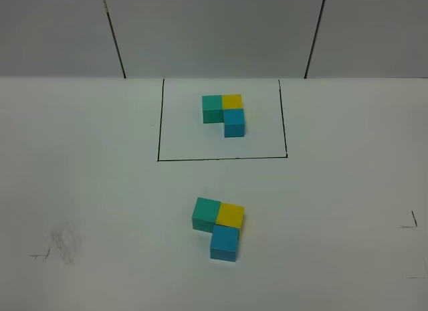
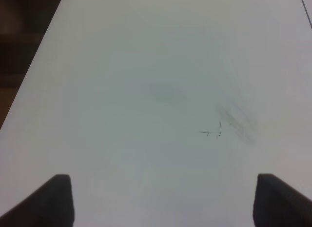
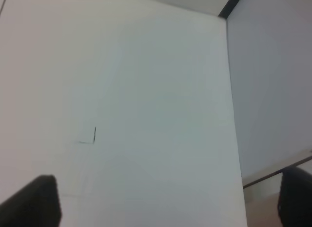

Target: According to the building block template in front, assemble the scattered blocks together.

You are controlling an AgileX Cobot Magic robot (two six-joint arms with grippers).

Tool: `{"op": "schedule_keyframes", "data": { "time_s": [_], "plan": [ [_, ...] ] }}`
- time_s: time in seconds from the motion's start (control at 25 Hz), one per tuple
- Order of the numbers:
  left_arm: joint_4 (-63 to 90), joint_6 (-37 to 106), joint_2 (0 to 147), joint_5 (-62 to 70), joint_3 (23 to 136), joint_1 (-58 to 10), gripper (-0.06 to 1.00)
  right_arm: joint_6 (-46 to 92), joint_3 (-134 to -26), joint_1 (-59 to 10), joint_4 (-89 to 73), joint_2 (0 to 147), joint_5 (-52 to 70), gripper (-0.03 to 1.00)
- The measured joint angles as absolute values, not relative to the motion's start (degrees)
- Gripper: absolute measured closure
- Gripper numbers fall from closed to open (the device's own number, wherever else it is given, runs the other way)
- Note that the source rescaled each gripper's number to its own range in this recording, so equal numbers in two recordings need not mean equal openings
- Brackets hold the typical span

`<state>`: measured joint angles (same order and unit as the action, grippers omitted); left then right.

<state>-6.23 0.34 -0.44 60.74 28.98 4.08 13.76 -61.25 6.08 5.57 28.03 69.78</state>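
Inside a thin black drawn rectangle (image 1: 222, 157) at the back sits the building block template (image 1: 225, 113): teal, yellow and blue cubes joined in an L. Nearer the front, the scattered blocks lie pushed together in the same L: a teal cube (image 1: 206, 214), a yellow cube (image 1: 230, 216) to its right, and a blue cube (image 1: 224, 243) in front of the yellow one. Neither arm shows in the exterior high view. My left gripper (image 2: 163, 200) stands open over bare white table. My right gripper (image 3: 168, 200) is open too, also over bare table.
A grey smudge with a small pen mark (image 1: 61, 247) lies at the front left of the white table (image 1: 100, 157), also seen as the pen mark (image 2: 217, 132). Corner marks (image 1: 409, 224) sit at the front right. The table's right edge (image 3: 234, 139) shows in the right wrist view.
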Motion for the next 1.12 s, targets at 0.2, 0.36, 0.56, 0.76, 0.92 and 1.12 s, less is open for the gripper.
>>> {"op": "schedule_keyframes", "data": {
  "time_s": [0.2, 0.36, 0.56, 0.76, 0.92, 1.12],
  "plan": [
    [-6.2, 0.3, -0.4, 60.7, 29.0, 4.1, 0.31, 11.6, -50.7, 6.1, 5.0, 13.7, 69.5, 0.17],
    [-6.2, 0.3, -0.4, 60.7, 29.0, 4.1, 0.31, 4.7, -40.8, 6.1, 3.4, 5.1, 64.5, 0.19],
    [-6.2, 0.3, -0.4, 60.7, 29.0, 4.1, 0.31, -1.1, -29.5, 6.1, 2.6, -0.1, 62.2, 0.19],
    [-6.2, 0.3, -0.4, 60.7, 29.0, 4.1, 0.31, 1.4, -28.5, 4.7, 0.7, -0.2, 61.5, 0.22],
    [-6.2, 0.0, -0.4, 60.7, 29.0, 4.1, 0.31, 1.6, -28.5, 3.8, 0.7, -0.3, 61.3, 0.30],
    [-6.2, 0.0, -0.4, 60.7, 29.0, 4.1, 0.31, 1.6, -28.5, 3.8, 0.7, -0.4, 61.3, 0.42]
  ]
}}
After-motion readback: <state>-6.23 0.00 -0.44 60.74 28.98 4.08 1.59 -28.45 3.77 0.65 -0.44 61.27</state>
